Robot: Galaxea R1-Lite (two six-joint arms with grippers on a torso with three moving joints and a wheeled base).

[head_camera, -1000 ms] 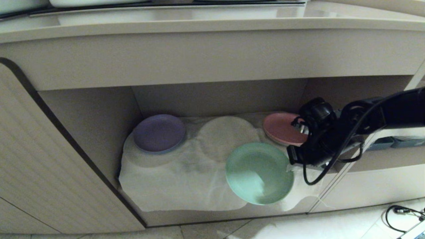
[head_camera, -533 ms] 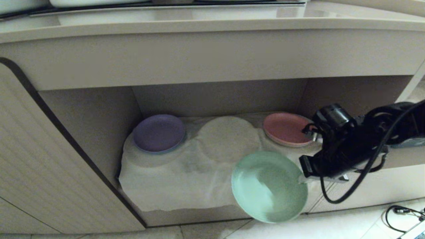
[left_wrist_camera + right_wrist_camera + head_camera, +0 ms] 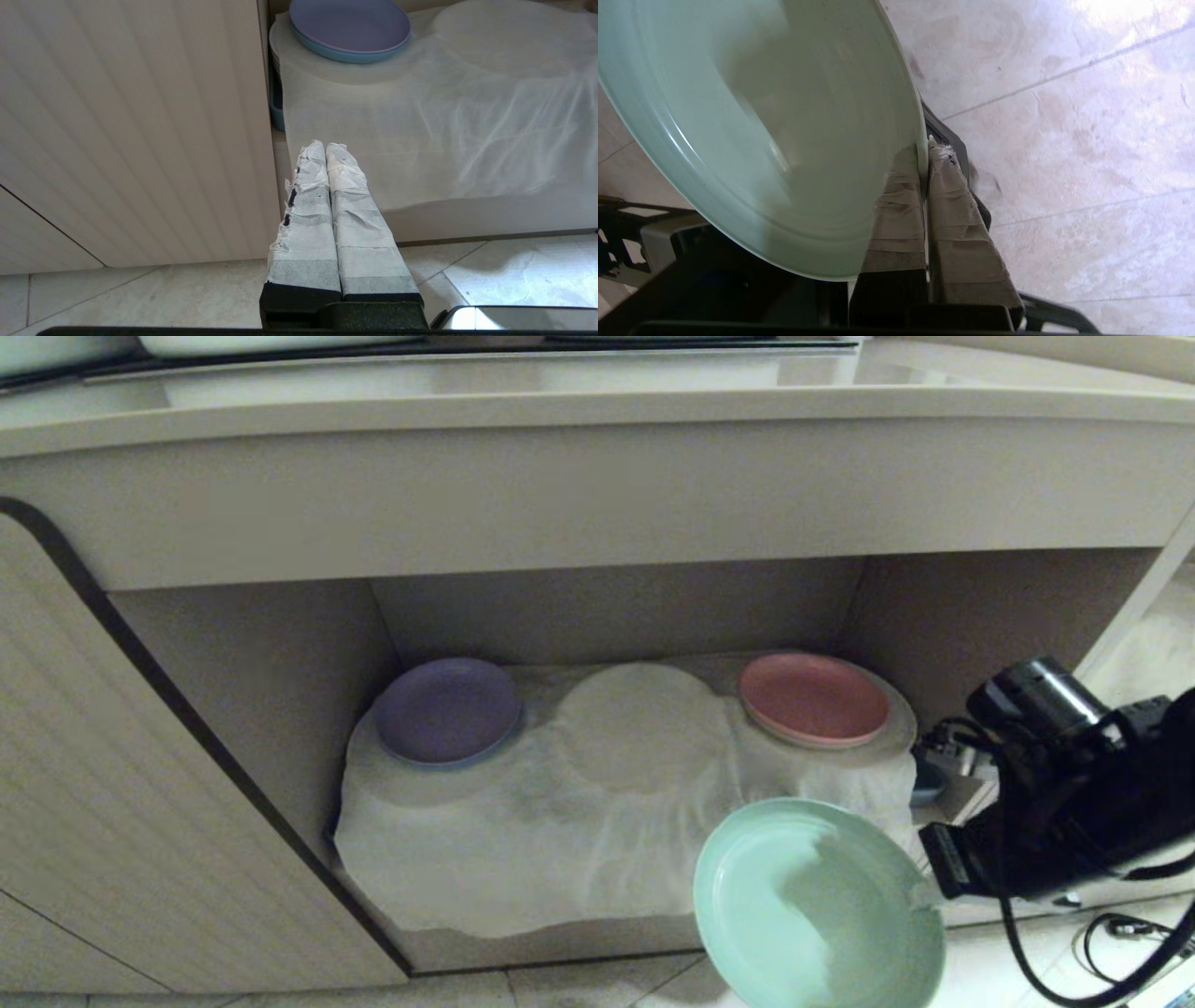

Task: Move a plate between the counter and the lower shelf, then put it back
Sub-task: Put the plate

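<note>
The mint-green plate (image 3: 817, 905) hangs tilted in the air outside the lower shelf (image 3: 280, 653), in front of its right end and above the floor. My right gripper (image 3: 934, 893) is shut on the plate's right rim. In the right wrist view the taped fingers (image 3: 896, 196) pinch the rim of the plate (image 3: 761, 116) over floor tiles. The counter (image 3: 560, 401) runs along the top of the head view. My left gripper (image 3: 325, 147) is shut and empty, parked low in front of the ribbed cabinet door, outside the head view.
A white cloth (image 3: 523, 840) covers the shelf floor and drapes over its front. On it sit a purple plate (image 3: 448, 709) at the left and a pink plate (image 3: 812, 698) at the right, with a round covered shape (image 3: 639, 719) between. Cables (image 3: 1125, 933) lie on the floor at right.
My right gripper has drawn back out of the shelf with the green plate, moving it off the cloth, toward me and to the right, over the floor. The pink plate is uncovered now.
</note>
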